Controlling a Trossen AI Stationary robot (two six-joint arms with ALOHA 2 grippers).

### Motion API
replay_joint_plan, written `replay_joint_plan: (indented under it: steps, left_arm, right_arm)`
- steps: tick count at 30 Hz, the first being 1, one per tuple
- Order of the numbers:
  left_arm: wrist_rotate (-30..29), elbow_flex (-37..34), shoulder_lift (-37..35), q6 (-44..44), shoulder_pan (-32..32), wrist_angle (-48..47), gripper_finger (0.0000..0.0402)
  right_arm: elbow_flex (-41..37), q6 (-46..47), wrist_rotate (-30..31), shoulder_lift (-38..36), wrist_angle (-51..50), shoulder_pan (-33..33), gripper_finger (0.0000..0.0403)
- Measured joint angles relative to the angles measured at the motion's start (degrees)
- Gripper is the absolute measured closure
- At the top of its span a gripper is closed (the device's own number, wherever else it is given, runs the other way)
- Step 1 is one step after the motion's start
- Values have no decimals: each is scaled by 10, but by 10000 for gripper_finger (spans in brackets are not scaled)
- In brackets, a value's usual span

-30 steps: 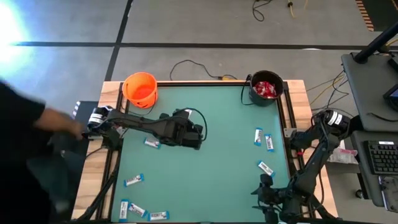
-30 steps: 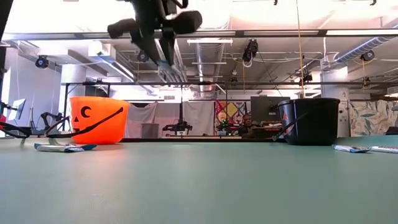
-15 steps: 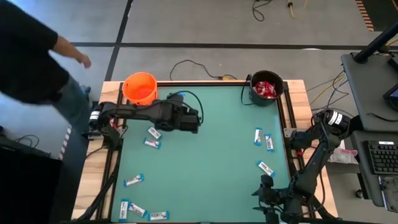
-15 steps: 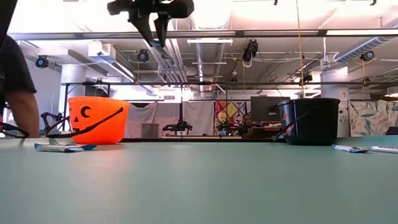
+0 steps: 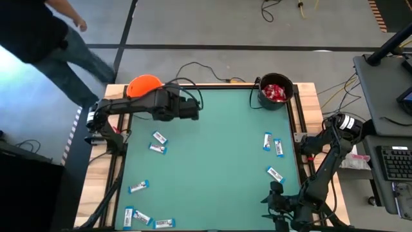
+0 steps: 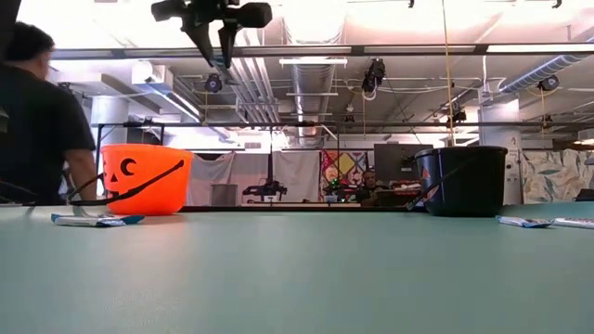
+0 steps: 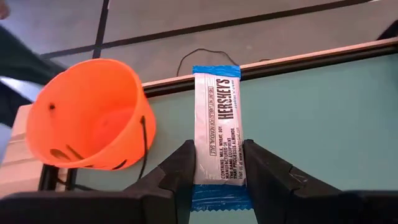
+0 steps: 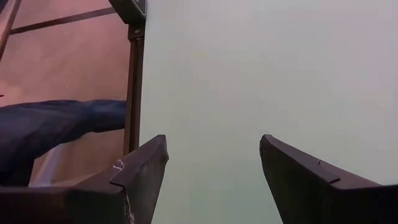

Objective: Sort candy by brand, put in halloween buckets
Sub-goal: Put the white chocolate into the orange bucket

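Note:
My left gripper (image 7: 217, 149) hangs high above the table's far left part, just right of the orange bucket (image 5: 143, 84), and is shut on a blue-and-white candy bar (image 7: 217, 118). The low view shows it near the top (image 6: 215, 32). The orange bucket (image 7: 87, 115) looks hollow, with nothing visible inside. Red candy fills the black bucket (image 5: 275, 91) at the far right. Several blue-and-white bars lie flat on the mat, among them one (image 5: 159, 137) at the left and one (image 5: 278, 148) at the right. My right gripper (image 8: 214, 168) waits open near the table's front right corner (image 5: 283, 206). My left gripper pinches the bar by its two long edges (image 7: 198, 168) between its two fingers, near the bar's blue rear end. The fingers lie along the bar, which sticks out forward past their tips. It is lifted clear of the table, printed face toward the wrist camera.
A person (image 5: 45, 38) walks past the table's far left corner and also shows in the low view (image 6: 37, 121). A black cable (image 5: 193, 67) lies beyond the far edge. A desk with a keyboard (image 5: 393, 161) stands to the right. Bare green mat (image 5: 219, 161) fills the middle.
My left gripper has risen and gone toward the table's far edge and the orange bucket, carrying the bar, still shut on it. The person has moved from beside the table's left edge to beyond its far left corner.

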Motion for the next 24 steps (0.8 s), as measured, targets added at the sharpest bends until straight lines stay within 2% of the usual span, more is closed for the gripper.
replay_joint_plan:
  steps: [10, 15, 24]
  left_arm:
    - [26, -55, -40, 6, 40, 0, 294]
    - [32, -58, -42, 14, 57, 0, 294]
    - [77, -67, -42, 46, 102, 0, 294]
  right_arm:
    - [0, -5, 6, 0, -1, 0, 156]
    - [0, -5, 7, 0, 0, 0, 156]
    - [0, 2, 8, 0, 1, 0, 156]
